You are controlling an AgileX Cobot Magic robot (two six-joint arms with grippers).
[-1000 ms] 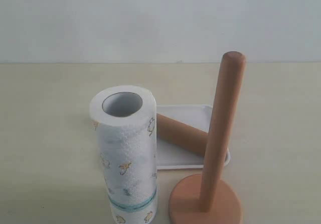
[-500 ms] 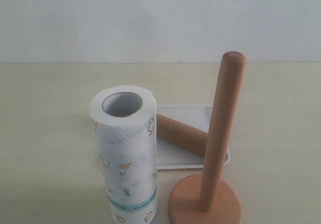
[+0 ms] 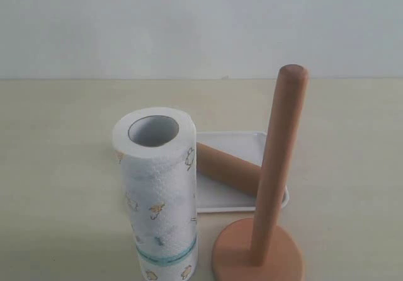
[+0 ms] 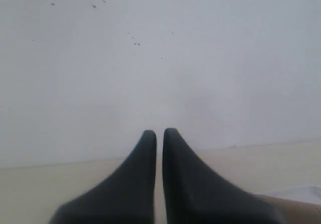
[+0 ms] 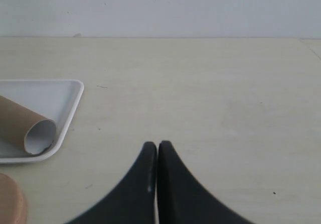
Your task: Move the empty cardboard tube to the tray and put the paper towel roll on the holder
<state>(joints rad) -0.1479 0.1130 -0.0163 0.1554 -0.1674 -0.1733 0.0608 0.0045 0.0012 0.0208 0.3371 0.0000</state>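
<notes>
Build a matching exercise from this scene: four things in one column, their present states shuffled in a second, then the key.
Things
1. cardboard tube
2. paper towel roll
3. holder
4. right gripper

States
A. stands upright on the table, core hole facing up
B. lies on its side in the tray
C. shut, holding nothing
D. post bare, nothing slid over it

Pairs: 1-B, 2-A, 3-D, 4-C
</notes>
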